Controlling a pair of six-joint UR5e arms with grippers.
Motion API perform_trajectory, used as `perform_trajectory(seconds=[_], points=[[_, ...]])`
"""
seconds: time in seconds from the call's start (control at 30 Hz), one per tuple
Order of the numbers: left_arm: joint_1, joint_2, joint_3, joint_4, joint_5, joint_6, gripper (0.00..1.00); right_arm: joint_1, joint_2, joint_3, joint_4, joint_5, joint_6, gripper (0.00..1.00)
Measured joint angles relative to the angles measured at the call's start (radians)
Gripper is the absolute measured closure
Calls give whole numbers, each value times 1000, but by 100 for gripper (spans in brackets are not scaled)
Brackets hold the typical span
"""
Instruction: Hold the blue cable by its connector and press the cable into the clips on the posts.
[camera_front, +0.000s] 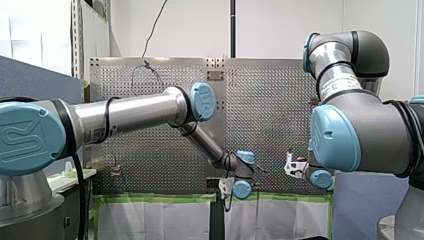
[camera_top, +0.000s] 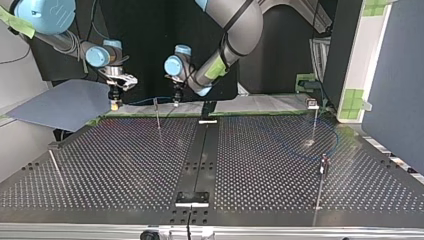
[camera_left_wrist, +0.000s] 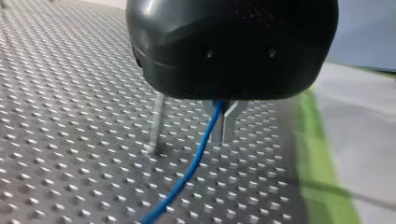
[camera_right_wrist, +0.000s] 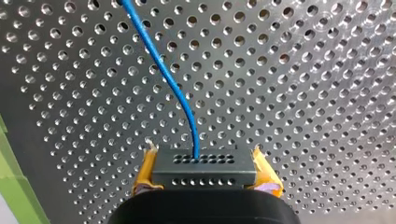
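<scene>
Clipping step underway: my right gripper pinched the connector, my left gripper was closed on the blue cable (post just beside), which likely needed pressing down onto that post next.

Thin posts scattered, open table between

Perforated metal table, black strip running down the middle. A few thin posts stand on it: one near the far edge, two at the top view's right. A blue cable loops on the surface by those two. Green tape lines the edge.
</scene>
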Motion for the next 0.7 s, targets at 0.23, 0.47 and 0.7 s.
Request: perform_trajectory(seconds=[0.23,0.47,0.7], points=[[2,-12,44,-47,3,-5,100,1,2,-21,3,-7,2,100],[3,1,88,-61,10,-5,100,-2,4,-42,6,-18,4,100],[11,22,121,-66,4,-5,100,-8,7,-66,8,-22,15,100]])
